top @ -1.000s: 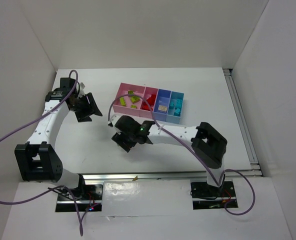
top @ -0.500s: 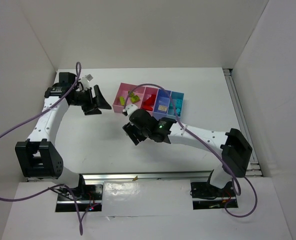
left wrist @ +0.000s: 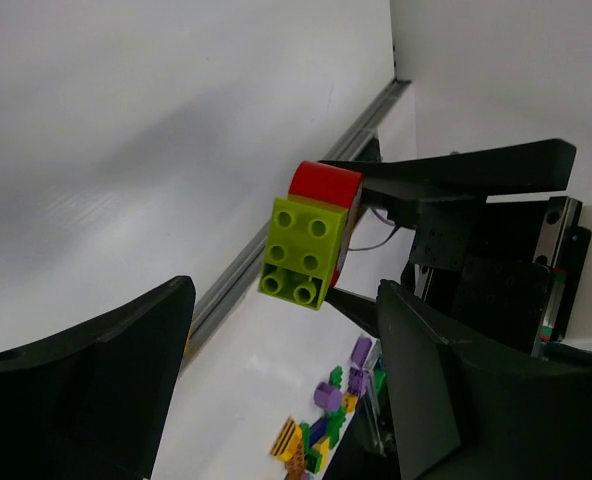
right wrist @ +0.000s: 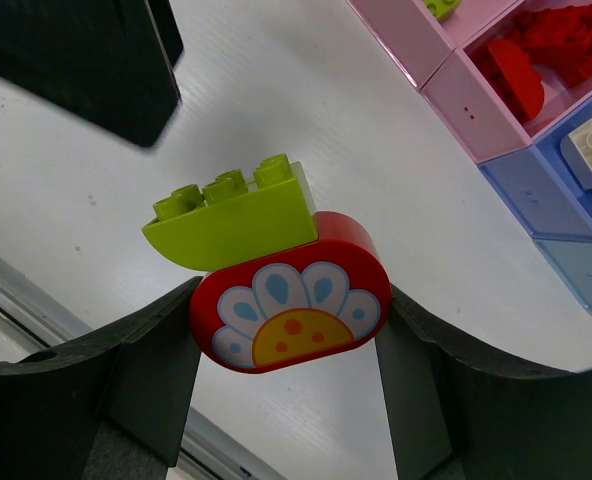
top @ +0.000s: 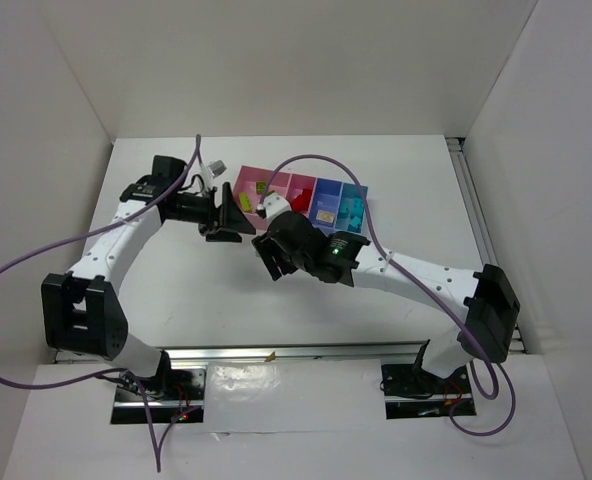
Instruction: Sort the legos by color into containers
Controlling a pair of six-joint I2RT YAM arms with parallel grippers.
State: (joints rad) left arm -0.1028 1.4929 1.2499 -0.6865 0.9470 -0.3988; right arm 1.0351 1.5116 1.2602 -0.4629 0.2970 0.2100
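- While the containers (right wrist: pixel 466 110) wait close by, the step looks like splitting two stuck legos.
- Right gripper (right wrist: pixel 288 330) clamps the red brick (right wrist: pixel 288 318) above the table.
- Left gripper (left wrist: pixel 286 300) faces it, jaws wide, empty.
- Next: pinch the lime brick (right wrist: pixel 231 225) squarely and pull it off.
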